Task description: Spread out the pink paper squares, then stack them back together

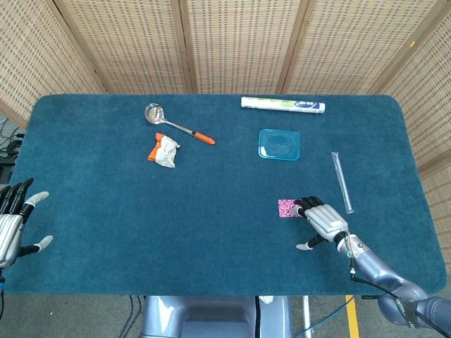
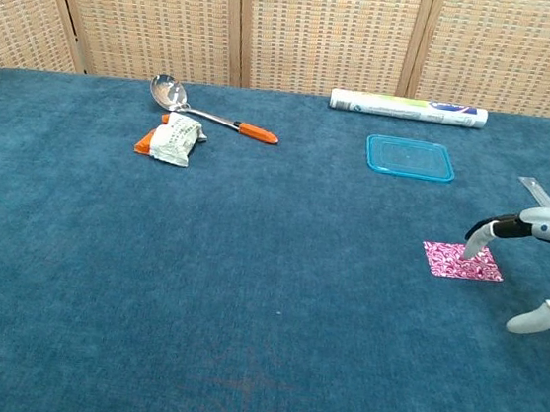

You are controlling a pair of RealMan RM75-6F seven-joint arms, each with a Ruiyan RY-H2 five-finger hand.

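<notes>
In the head view, a dark teal carpet-like table cover (image 1: 211, 211) fills the frame in front of woven wicker screens (image 1: 239, 42). The stack of pink patterned paper squares (image 1: 288, 208) lies flat on the near right part of the cloth, and the right hand (image 1: 320, 220) sits just to its right with dark fingertips (image 1: 301, 205) reaching onto the stack's right edge; its fingers are spread and the thumb sticks out toward the near side, so it grips nothing. The left hand (image 1: 13, 224) shows at the far left edge of the table, fingers apart and holding nothing. Further back lie a square blue translucent plastic lid (image 1: 279, 144), a white cylindrical tube with green print (image 1: 282, 104) near the far edge, a metal spoon with an orange handle (image 1: 176, 126), a crumpled white and orange snack wrapper (image 1: 163, 150) just beside the spoon, and a thin clear plastic stick (image 1: 342, 182) to the right, apart from the hand. In the chest view, the pink squares (image 2: 462, 260) rest on the cloth at the right, well in front of the blue lid (image 2: 410, 158). The right hand (image 2: 538, 256) enters from the right edge, one pale fingertip (image 2: 473, 250) coming down onto the far right part of the stack, while the thumb hangs lower, off the paper and apart from it. The white tube (image 2: 407, 109), the spoon (image 2: 211, 114) and the wrapper (image 2: 171, 141) lie toward the back; the left hand does not show in this view
</notes>
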